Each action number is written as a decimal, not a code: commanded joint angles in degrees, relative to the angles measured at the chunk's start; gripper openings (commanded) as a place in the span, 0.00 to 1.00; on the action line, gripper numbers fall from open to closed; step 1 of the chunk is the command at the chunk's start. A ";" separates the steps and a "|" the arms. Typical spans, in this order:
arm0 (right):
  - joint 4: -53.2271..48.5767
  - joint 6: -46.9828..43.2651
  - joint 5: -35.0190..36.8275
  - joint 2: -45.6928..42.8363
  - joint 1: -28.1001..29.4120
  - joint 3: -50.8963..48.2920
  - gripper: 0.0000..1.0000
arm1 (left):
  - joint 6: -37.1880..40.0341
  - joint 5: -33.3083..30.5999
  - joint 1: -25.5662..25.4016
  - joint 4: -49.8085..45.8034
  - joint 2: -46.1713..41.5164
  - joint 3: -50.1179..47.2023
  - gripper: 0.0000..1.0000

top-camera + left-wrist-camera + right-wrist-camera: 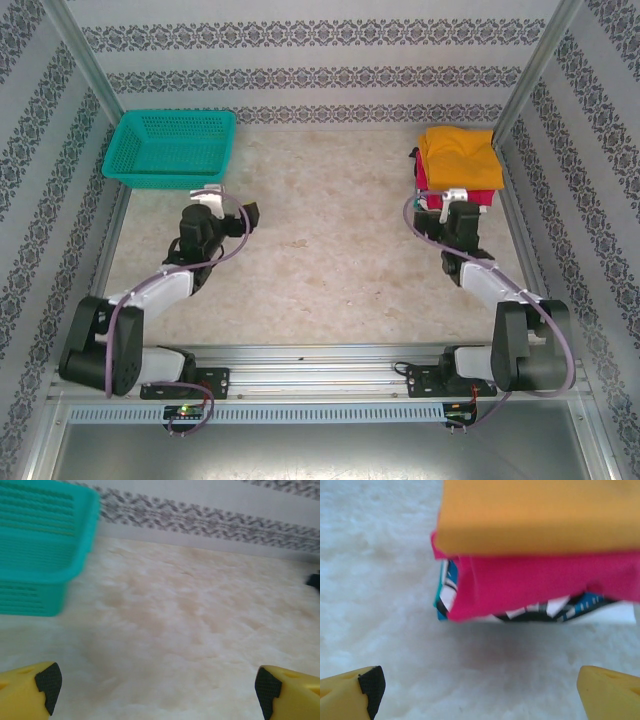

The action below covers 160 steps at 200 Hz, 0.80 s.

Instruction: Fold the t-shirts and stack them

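- left gripper point(157, 682): its yellow fingers point(25, 690) with black pads stand wide apart with nothing between them, over the bare pale tabletop point(190, 615).
- teal mesh basket point(40, 545): ahead and to that gripper's left, at the table's far left corner.
- right gripper point(479, 685): jaws spread wide and empty, facing the stack of folded shirts just ahead, not touching it.
- stack, at the far right corner: mustard-orange t-shirt point(540, 515) on top, crimson-red t-shirt point(545, 585) beneath it, and a white, black and blue patterned t-shirt point(445, 597) at the bottom.
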 commanded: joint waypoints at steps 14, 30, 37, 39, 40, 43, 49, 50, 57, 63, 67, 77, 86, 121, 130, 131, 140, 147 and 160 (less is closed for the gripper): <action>20.82 2.95 1.49 3.69 0.00 -6.00 0.98 | 8.14 -13.02 3.18 -1.26 -4.31 -5.47 1.00; 24.43 2.14 0.14 7.33 0.29 -6.10 0.98 | 8.96 -13.72 4.68 0.00 -2.83 -6.84 1.00; 26.70 1.97 -0.10 8.86 0.40 -6.12 0.98 | 9.14 -13.56 5.46 1.87 -1.34 -7.55 1.00; 27.27 1.81 -0.22 9.23 0.45 -6.17 0.98 | 9.27 -13.37 5.66 2.59 -0.79 -7.77 1.00; 27.59 1.77 -0.33 9.42 0.47 -6.21 0.98 | 9.27 -13.23 5.76 2.96 -0.57 -7.90 1.00; 28.41 1.63 -0.45 9.68 0.51 -6.27 0.98 | 9.34 -12.88 6.10 4.42 0.32 -8.26 1.00; 28.06 1.37 -0.68 9.53 0.67 -6.31 0.98 | 9.67 -11.72 6.83 7.97 2.30 -9.00 1.00; 27.77 1.38 -0.69 9.40 0.71 -6.28 0.98 | 9.77 -11.44 7.00 8.68 2.65 -9.17 1.00; 27.75 1.26 -0.70 9.38 0.76 -6.50 0.98 | 10.36 -9.04 7.98 13.91 5.28 -10.11 1.00; 29.35 1.17 -0.95 10.04 0.76 -6.96 0.98 | 11.03 -8.09 8.61 17.20 7.68 -10.30 1.00; 30.12 1.12 -0.98 10.36 0.85 -7.28 0.98 | 11.06 -8.00 8.88 18.71 9.22 -10.18 1.00; 32.89 1.04 -0.89 11.37 0.84 -8.18 0.98 | 10.47 -5.77 10.01 20.95 12.74 -9.49 1.00; 34.37 1.04 -0.88 11.65 0.84 -8.85 0.98 | 10.00 -3.38 10.94 21.57 15.80 -8.49 1.00; 34.08 0.96 -0.70 11.72 0.93 -8.71 0.98 | 11.02 -1.48 11.18 24.76 17.58 -9.19 1.00; 33.99 0.90 -0.70 11.72 0.98 -8.62 0.98 | 11.02 -1.62 11.12 23.82 17.23 -9.03 1.00; 33.99 0.88 -0.70 11.72 0.96 -8.62 0.98 | 11.02 -1.64 11.12 23.90 17.32 -9.10 1.00; 33.90 0.83 -0.54 11.73 1.09 -8.53 0.98 | 11.11 -1.60 11.03 24.94 17.62 -9.28 1.00; 33.90 0.77 -0.47 11.72 1.11 -8.53 0.98 | 11.04 -1.55 11.08 24.34 17.37 -9.17 1.00; 33.85 0.81 -0.52 11.77 1.07 -8.53 0.98 | 11.03 -1.50 11.03 24.76 17.49 -9.25 1.00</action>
